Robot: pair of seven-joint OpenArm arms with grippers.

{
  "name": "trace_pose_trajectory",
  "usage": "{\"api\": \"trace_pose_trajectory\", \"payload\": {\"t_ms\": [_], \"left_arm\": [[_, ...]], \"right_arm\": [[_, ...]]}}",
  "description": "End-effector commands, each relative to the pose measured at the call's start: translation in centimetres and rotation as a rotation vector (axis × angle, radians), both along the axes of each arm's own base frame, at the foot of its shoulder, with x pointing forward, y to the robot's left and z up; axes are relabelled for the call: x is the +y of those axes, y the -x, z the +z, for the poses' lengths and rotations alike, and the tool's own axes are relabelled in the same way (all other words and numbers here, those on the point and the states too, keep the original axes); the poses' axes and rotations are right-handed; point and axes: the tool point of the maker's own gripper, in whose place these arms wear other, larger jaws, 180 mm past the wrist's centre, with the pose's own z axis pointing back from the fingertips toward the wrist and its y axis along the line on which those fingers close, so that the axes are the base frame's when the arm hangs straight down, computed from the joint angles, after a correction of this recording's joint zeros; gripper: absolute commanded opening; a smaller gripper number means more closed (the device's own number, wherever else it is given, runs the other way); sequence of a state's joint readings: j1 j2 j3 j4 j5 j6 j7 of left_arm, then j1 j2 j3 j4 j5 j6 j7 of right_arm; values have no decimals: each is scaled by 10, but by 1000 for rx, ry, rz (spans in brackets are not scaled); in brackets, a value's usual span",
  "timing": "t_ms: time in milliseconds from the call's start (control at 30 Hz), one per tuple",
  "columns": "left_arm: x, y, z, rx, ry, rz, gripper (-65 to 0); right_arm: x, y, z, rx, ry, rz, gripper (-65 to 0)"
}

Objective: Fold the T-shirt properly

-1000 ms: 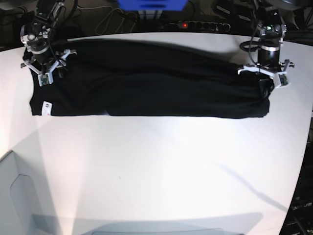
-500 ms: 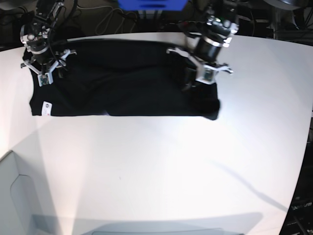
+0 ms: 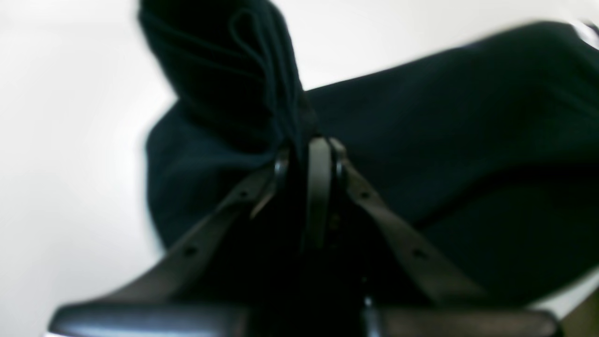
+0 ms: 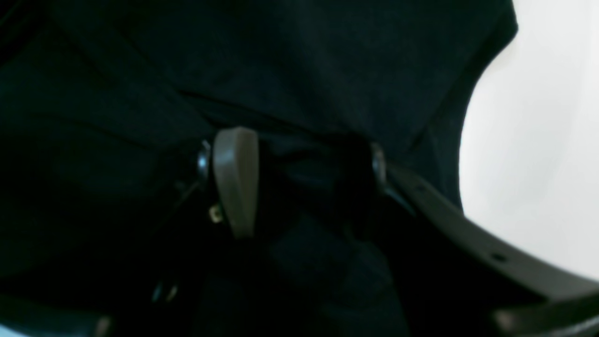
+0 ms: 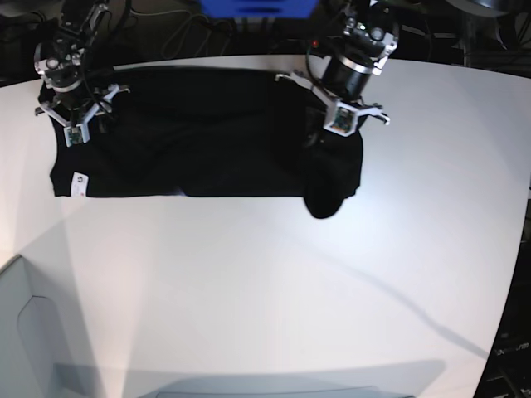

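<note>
Halfway-ish: left gripper point(image 5: 332, 137) pinching the T-shirt point(image 5: 182, 141) end at 1 o'clock, fold unfinished, right gripper point(image 5: 73, 112) gaping wide.

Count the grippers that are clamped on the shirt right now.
1. The left gripper is shut on the T-shirt's end, lifted over the middle. The right gripper sits open over the far corner, holding nothing.

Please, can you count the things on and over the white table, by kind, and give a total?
T-shirt, black: 1
White tag on it: 1
Grippers: 2, the left gripper and the right gripper
Table, white: 1
Total: 5
</note>
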State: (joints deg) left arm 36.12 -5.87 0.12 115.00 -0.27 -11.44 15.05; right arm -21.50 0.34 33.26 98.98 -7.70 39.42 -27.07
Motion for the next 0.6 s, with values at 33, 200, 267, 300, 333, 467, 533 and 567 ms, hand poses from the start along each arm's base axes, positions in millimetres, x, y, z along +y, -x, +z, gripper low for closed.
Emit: {"api": "trace_pose_trajectory", "payload": {"t_ms": [33, 200, 267, 300, 333, 467, 533, 567], "left_arm": [[27, -1, 8, -17, 21, 77, -650], [106, 0, 19, -31, 76, 300, -650], [130, 0, 26, -53, 93, 367, -650], [141, 1, 29, -51, 102, 399, -650], [151, 3, 28, -34, 109, 428, -650], [192, 2, 35, -1, 154, 542, -650], [209, 4, 37, 22, 166, 587, -650], [215, 4, 38, 30, 166, 604, -650]], "right_arm": [[-10, 6, -3, 56, 48, 10, -346], [-12, 4, -2, 53, 55, 15, -346], [-12, 3, -2, 53, 54, 16, -346], [-12, 3, -2, 53, 56, 20, -346], [-11, 3, -2, 53, 56, 21, -346], [-11, 2, -2, 51, 56, 21, -346], [-11, 2, -2, 51, 54, 21, -346], [-10, 2, -2, 51, 53, 20, -346]]}}
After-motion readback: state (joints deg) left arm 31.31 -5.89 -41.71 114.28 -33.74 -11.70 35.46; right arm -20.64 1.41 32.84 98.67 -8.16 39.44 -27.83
